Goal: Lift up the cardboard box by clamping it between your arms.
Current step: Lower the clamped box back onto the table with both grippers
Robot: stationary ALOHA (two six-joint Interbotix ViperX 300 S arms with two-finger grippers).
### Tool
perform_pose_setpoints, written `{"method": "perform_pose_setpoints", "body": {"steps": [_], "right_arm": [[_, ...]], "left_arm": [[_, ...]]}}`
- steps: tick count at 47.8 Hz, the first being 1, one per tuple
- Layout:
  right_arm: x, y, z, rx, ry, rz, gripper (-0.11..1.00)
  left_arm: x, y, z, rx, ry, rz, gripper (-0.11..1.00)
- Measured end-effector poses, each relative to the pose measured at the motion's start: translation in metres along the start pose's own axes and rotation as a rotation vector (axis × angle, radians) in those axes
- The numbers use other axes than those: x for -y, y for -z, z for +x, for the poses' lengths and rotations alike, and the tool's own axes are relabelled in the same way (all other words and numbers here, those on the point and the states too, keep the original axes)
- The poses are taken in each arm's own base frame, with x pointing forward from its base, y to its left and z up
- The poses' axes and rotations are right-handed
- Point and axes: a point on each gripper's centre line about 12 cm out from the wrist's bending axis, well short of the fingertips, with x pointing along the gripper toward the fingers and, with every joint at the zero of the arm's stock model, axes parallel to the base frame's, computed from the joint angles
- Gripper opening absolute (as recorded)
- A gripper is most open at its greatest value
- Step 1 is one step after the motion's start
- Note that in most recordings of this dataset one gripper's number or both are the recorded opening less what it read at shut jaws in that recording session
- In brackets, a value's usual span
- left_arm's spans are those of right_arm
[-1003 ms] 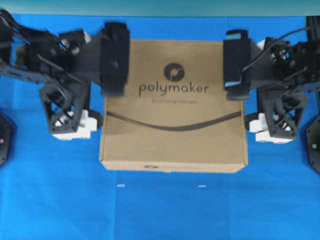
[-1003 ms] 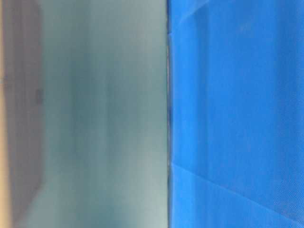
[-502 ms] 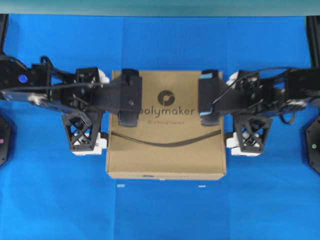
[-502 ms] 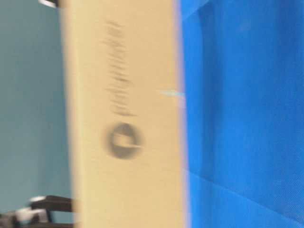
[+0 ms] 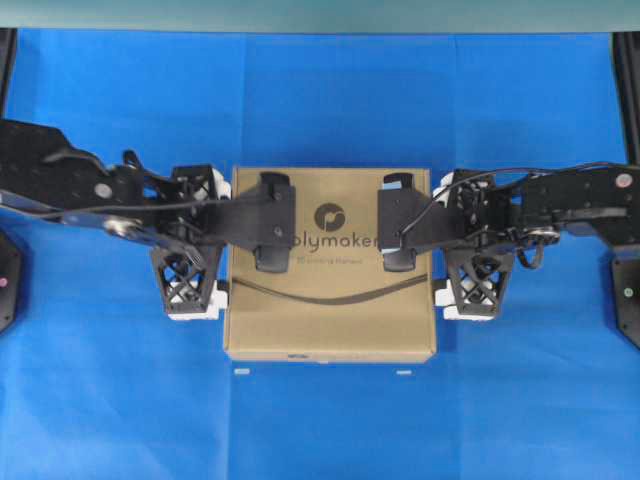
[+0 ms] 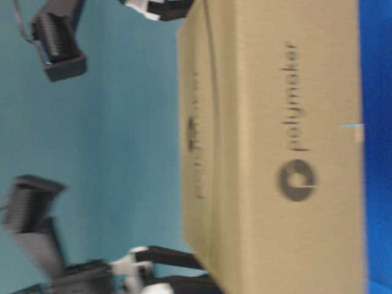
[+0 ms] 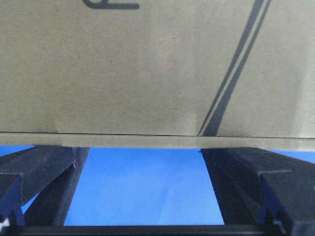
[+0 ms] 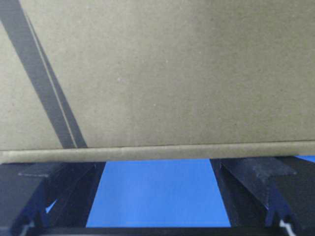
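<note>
The brown cardboard box (image 5: pixel 330 310) with the "polymaker" print lies flat between my two arms. It also shows in the table-level view (image 6: pixel 269 147), close to the blue cloth; I cannot tell whether it touches. My left gripper (image 5: pixel 215 240) is open, its fingers spread against the box's left side. My right gripper (image 5: pixel 445 240) is open and pressed against the right side. In the left wrist view the box (image 7: pixel 147 69) fills the top above the gripper (image 7: pixel 142 152). The right wrist view shows the same box (image 8: pixel 172 73) and gripper (image 8: pixel 157 164).
The blue cloth (image 5: pixel 320 430) covers the table. Two small white marks (image 5: pixel 241 372) lie just in front of the box. Black arm bases sit at the left edge (image 5: pixel 8 280) and the right edge (image 5: pixel 628 295). The wrist cameras (image 5: pixel 272 222) overhang the box top.
The box and both arms have come down towards the table, still clamped together. The box has entered the table-level view and dropped close to the cloth.
</note>
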Motion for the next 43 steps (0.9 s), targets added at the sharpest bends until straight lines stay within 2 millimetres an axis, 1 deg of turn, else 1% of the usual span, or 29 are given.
{"method": "perform_pose_setpoints", "body": {"steps": [6,14,23,31,43], "right_arm": [[0.000,0.001,0.014,0.028,0.002,-0.001,0.98],[0.000,0.006,0.030,0.012,0.001,0.000,0.98],[0.000,0.009,0.040,-0.006,0.002,0.001,0.98],[0.000,0.018,0.050,-0.032,0.001,-0.001,0.98],[0.000,0.021,0.054,-0.015,0.001,0.004,0.98]], "left_arm": [[0.001,0.010,0.018,-0.020,0.002,0.000,0.88],[0.001,0.018,0.030,-0.008,0.002,-0.008,0.88],[0.001,0.023,0.036,-0.006,0.003,-0.037,0.88],[0.001,0.025,0.040,0.023,0.004,-0.050,0.88],[0.001,0.028,0.043,0.024,0.004,-0.053,0.88]]}}
